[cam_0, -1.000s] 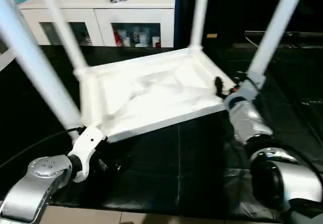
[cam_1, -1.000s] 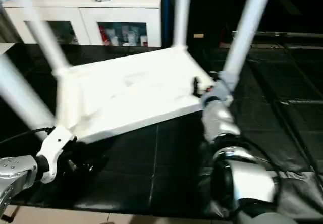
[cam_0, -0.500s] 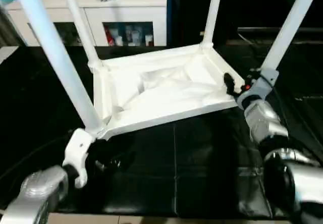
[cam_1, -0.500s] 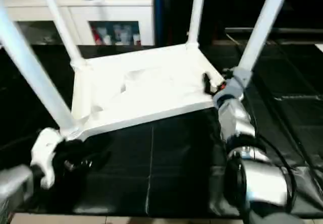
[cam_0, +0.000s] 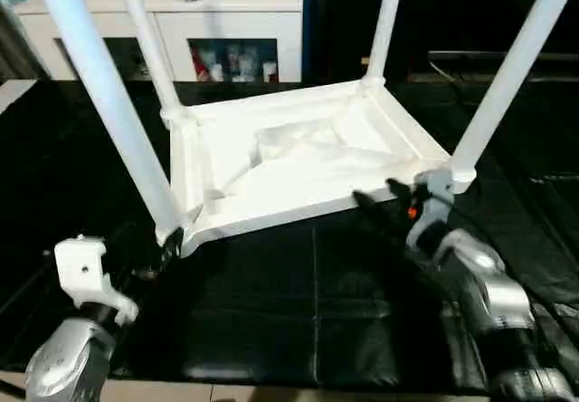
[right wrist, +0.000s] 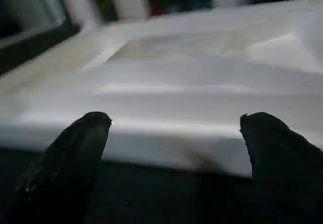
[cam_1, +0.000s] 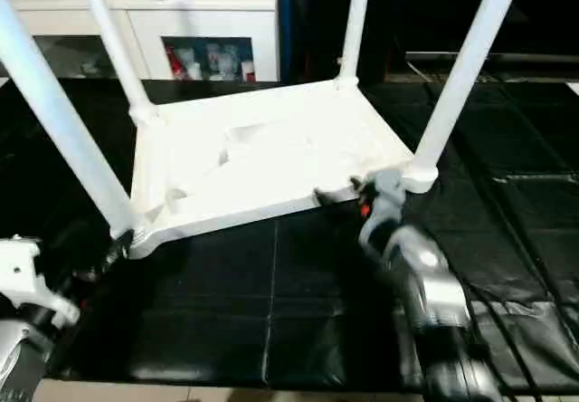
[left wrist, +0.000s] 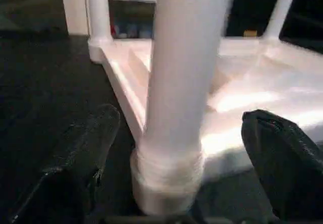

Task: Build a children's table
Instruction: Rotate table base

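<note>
Table top [cam_0: 298, 162] upside down on mat [cam_0: 317, 284], legs [cam_0: 109, 112] up at corners. Left gripper [left wrist: 176, 158] at near-left leg, right gripper [right wrist: 171, 138] at near edge. Cabinet [cam_0: 226, 22] behind.

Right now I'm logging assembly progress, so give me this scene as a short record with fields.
table top: table top lies underside up on the black floor mat
legs: four legs stand in the corner sockets
left gripper: left gripper open, fingers either side of the near-left leg's base
right gripper: right gripper open, facing the top's near edge
behind: white cabinet
</note>
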Controlling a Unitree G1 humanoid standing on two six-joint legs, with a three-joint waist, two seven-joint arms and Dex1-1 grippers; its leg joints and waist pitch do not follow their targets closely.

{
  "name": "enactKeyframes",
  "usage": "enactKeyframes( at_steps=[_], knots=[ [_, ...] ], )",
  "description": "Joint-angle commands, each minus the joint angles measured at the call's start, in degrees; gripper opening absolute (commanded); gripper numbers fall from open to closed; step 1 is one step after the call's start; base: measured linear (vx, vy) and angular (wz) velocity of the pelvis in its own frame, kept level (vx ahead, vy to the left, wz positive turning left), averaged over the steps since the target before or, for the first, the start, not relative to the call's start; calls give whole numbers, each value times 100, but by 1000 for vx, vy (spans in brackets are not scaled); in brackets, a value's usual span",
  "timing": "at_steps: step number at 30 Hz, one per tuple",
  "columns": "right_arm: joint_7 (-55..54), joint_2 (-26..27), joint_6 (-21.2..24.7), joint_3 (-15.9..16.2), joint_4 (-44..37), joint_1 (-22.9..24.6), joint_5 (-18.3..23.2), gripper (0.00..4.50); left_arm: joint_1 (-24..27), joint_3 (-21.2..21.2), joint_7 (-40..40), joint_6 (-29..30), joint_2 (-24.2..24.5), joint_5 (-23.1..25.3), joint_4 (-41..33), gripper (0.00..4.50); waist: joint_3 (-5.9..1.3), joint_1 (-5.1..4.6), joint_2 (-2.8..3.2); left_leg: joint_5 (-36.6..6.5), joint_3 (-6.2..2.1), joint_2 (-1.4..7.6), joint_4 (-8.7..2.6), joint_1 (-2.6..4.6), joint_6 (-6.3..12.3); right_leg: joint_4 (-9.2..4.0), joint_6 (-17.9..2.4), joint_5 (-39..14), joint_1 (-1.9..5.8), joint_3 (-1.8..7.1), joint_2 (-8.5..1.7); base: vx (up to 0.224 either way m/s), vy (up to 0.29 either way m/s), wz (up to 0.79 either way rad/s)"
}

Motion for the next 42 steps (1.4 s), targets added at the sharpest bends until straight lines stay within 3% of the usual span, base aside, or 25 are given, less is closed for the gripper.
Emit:
enactKeyframes(
  at_steps=[1, 6, 9, 12, 16, 18, 22, 25, 26, 29, 31, 36, 39, 42],
  knots=[
    [44, -117, 301, 178, -380, 47, -152, 450, -217, 9, 2, -44, 77, 12, 166, 443, -296, 6, -41, -1623, 127, -116, -468, -84, 253, -561, -416, -2530, 295, 128, -78, 0, 0, 0],
    [19, -491, 1157, 545, -617, 134, -469, 450, -1169, 58, -56, -27, 398, 39, 1037, 443, -312, 2, -46, -1481, 128, -157, -445, -58, 167, -549, -381, -2398, 301, 136, -64, 0, 0, 0],
    [-319, -445, 1199, 506, -277, 39, -706, 450, -1656, 4, -278, 12, 593, 7, 1493, 443, -334, -4, -48, -1332, 128, -149, -436, -66, 95, -503, -543, -2087, 319, 138, -88, 0, 0, 0],
    [-672, -245, 1114, 299, -47, -97, -656, 450, -1923, -101, -624, 30, 750, -50, 1747, 443, -365, -11, -48, -1088, 130, -144, -419, -74, 72, -428, -753, -1604, 343, 151, -104, 0, 0, 0],
    [-1278, -49, 875, 222, 634, -444, -886, 450, -2234, -230, -1486, 694, 1025, -609, 1964, 443, -370, -18, -12, -985, 163, -146, -397, -36, 22, -382, -1035, -1289, 325, 157, -110, 0, 0, 0],
    [-1512, 119, 678, 199, 1040, -658, -967, 450, -2211, -421, -2285, 1259, 1260, -1026, 1940, 443, -368, -23, 9, -1063, 167, -146, -405, -22, -14, -371, -1087, -1342, 315, 159, -114, 0, 0, 0],
    [-1643, 309, 478, 206, 1390, -885, -1045, 450, -2078, -694, -3113, 1935, 1493, -1539, 1664, 443, -367, -44, 36, -1161, 164, -132, -421, -6, -44, -340, -1195, -1163, 340, 159, -109, 0, 0, 0],
    [-1604, 418, 353, 298, 1612, -1040, -1107, 450, -1878, -975, -3561, 2402, 1684, -1863, 1229, 443, -329, -78, -9, -1372, 172, -118, -448, -15, -23, -361, -1213, -1355, 352, 161, -111, 0, 0, 0],
    [-1577, 454, 288, 353, 1702, -1101, -1131, 450, -1795, -1076, -3669, 2562, 1742, -1976, 1056, 443, -333, -77, 2, -1411, 167, -119, -445, -11, -34, -349, -1213, -1416, 359, 160, -122, 0, 0, 0],
    [-1514, 539, 137, 443, 1926, -1233, -1208, 450, -1631, -1251, -3797, 2832, 1814, -2146, 741, 443, -297, -155, -45, -1645, 175, -119, -459, 15, -15, -420, -1075, -1972, 336, 162, -124, 0, 0, 0],
    [-1445, 618, 62, 499, 2039, -1325, -1238, 450, -1465, -1415, -3849, 3042, 1821, -2269, 404, 443, -303, -204, -64, -1550, 148, -115, -474, -41, -8, -390, -1055, -1972, 385, 159, -138, 0, 0, 0],
    [-1370, 766, -104, 600, 2270, -1495, -1324, 450, -1321, -1716, -3748, 3196, 1664, -2377, -33, 443, -314, -301, -114, -1339, 161, -115, -457, -50, 47, -378, -1123, -1732, 387, 161, -123, 0, 0, 0],
    [-1294, 920, -234, 655, 2467, -1633, -1402, 450, -1348, -1897, -3576, 3297, 1463, -2432, -229, 443, -311, -308, -98, -1332, 173, -118, -446, -24, 65, -385, -1168, -1694, 368, 160, -111, 0, 0, 0],
    [-1222, 1064, -306, 710, 2654, -1780, -1423, 450, -1537, -2054, -3262, 3176, 1034, -2285, -87, 443, -308, -318, -129, -1405, 179, -114, -447, -23, 69, -394, -1130, -1783, 363, 165, -109, 0, 0, 0]
  ],
)
